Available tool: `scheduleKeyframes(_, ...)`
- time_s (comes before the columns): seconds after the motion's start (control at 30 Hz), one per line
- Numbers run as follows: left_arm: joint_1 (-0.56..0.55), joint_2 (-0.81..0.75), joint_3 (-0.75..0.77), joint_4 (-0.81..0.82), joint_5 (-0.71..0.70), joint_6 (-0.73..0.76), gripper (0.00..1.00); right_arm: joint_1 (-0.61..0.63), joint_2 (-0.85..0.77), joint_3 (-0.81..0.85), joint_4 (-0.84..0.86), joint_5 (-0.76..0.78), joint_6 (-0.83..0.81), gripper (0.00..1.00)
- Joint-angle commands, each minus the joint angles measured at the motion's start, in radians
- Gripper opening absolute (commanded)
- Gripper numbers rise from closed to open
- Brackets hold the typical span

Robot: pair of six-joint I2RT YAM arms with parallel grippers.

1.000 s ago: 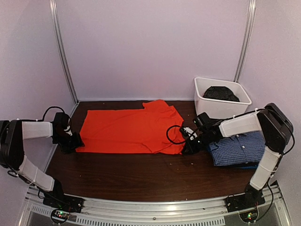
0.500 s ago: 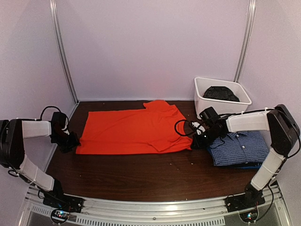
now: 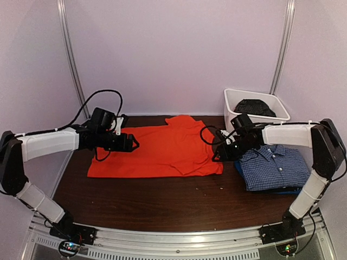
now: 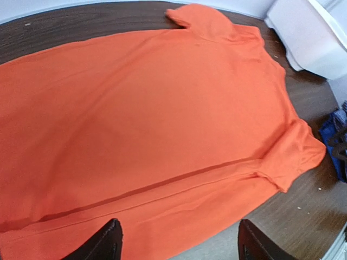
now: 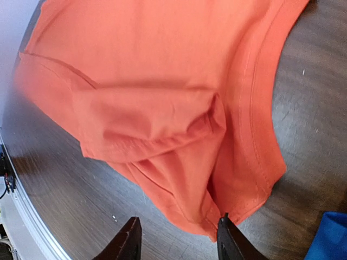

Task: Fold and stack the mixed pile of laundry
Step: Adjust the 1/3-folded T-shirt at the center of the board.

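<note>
The bright orange T-shirt [image 3: 157, 151] lies spread flat across the table's middle, with a lengthwise fold line [image 4: 162, 184] near its front hem. My left gripper [image 3: 133, 143] hovers above the shirt's left part; in the left wrist view it [image 4: 179, 244] is open with nothing in it. My right gripper [image 3: 219, 154] is at the shirt's right edge. In the right wrist view it [image 5: 178, 238] is open over the rumpled sleeve and hem corner [image 5: 217, 216], gripping nothing. A folded blue-and-white checked shirt [image 3: 274, 168] lies at the right.
A white tub [image 3: 255, 122] at the back right holds a black garment [image 3: 255, 107]. A blue piece [image 3: 282, 189] shows under the checked shirt. Bare dark wood [image 3: 173, 200] runs along the front. Purple walls close in the back and sides.
My left arm swung from the shirt's left edge up and over the shirt. My right gripper pulled the shirt's right edge rightwards, then opened and let it go.
</note>
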Motion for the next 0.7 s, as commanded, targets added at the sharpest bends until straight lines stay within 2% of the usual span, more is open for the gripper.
scheduleKeyframes(0.0,-0.143,0.129,0.051,0.152,0.059,-0.041,0.70,-0.017,0.036,0.093,0.053,-0.060,0.037,0.48)
scheduleKeyframes(0.2,-0.278,0.348,0.131,0.317,0.117,-0.168,0.59,-0.022,0.163,0.178,0.095,-0.107,0.065,0.41)
scheduleKeyframes(0.33,-0.343,0.449,0.166,0.400,0.135,-0.220,0.55,-0.022,0.203,0.183,0.094,-0.106,0.051,0.41)
scheduleKeyframes(0.67,-0.401,0.565,0.197,0.488,0.168,-0.307,0.48,-0.027,0.253,0.187,0.110,-0.101,0.051,0.39)
